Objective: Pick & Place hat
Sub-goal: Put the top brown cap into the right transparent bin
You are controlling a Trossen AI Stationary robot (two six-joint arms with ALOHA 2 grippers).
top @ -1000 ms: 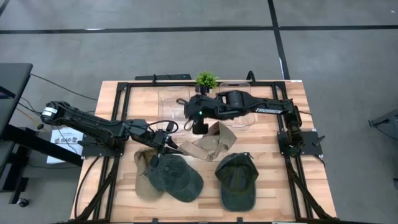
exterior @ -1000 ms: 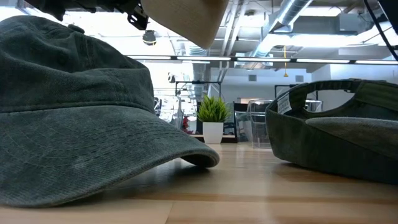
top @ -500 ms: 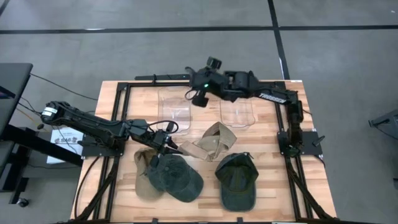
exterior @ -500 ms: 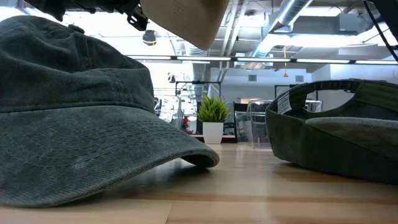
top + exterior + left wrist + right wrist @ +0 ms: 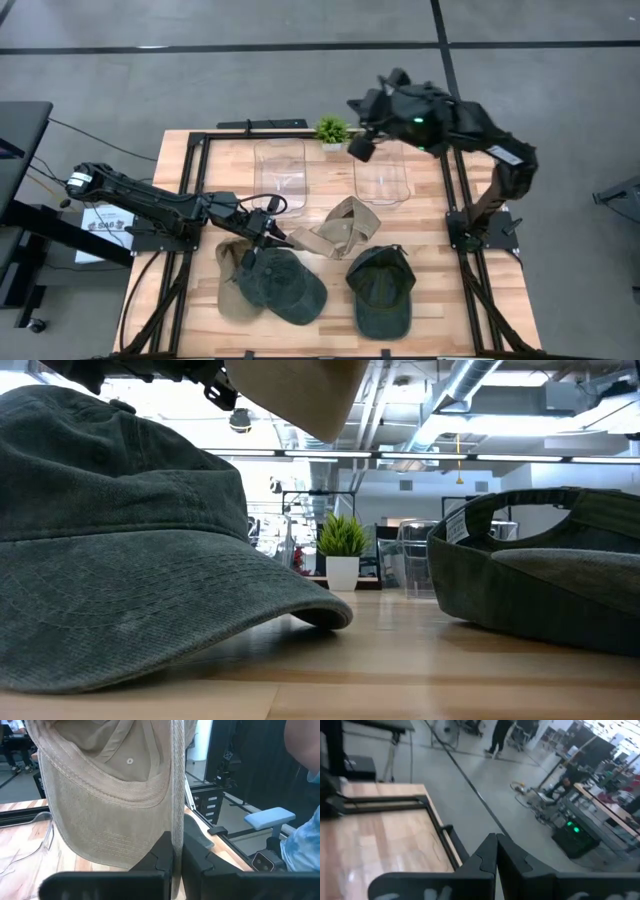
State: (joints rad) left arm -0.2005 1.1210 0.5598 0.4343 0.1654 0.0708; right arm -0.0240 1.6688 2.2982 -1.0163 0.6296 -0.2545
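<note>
A tan hat (image 5: 340,228) hangs above the middle of the table, with my left gripper (image 5: 283,236) shut on its left end. The low view shows the tan hat (image 5: 300,390) up in the air. A dark grey-green hat (image 5: 287,286) lies crown up at the near left, partly over another tan hat (image 5: 230,292). A dark green hat (image 5: 381,290) lies upside down at the near right. My right gripper (image 5: 360,148) is shut on nothing, raised high over the table's far right part. My left gripper pinches a thin edge of the tan hat (image 5: 176,820) between its two fingers, at the hat's left end. The fingers come in about level from the table's left. The hat is lifted clear of the table and spreads out beyond the fingers.
Two clear containers (image 5: 280,170) (image 5: 382,180) stand at the far middle, with a small potted plant (image 5: 331,128) behind them. A black frame (image 5: 190,200) rims the table. A person's sleeve (image 5: 305,845) shows beyond the table.
My right gripper has risen from beside the tan hat's far side and swung toward the table's far right, turning as it went. It stayed shut. The tan hat and my left gripper have kept still.
</note>
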